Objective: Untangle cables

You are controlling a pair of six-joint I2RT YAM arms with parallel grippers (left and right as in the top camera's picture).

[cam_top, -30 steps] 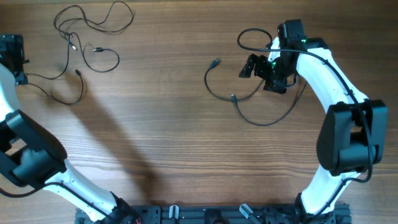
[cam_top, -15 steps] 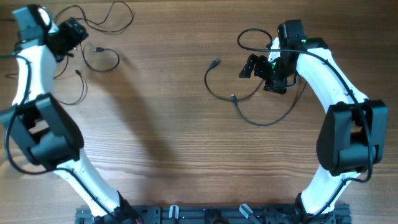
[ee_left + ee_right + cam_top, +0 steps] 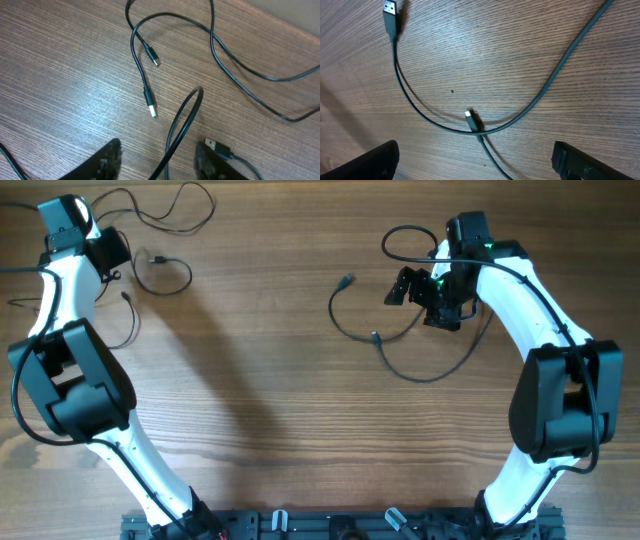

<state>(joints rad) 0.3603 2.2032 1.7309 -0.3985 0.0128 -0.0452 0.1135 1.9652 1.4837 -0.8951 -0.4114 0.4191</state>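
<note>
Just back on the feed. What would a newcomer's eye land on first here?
First, the tangle of black cables at the table's far left. The left claw is open right over it, and a raised loop stands between its fingers. Next, the right claw, open above a looser cable lying in a wide curve at centre right.

overhead: straight down on my whole counter point(image 3: 280, 400), far | left wrist: close, tilted down past my left gripper point(image 3: 157, 159) | right wrist: close, facing down, shares overhead's right cable point(image 3: 392, 22) plugs
</note>
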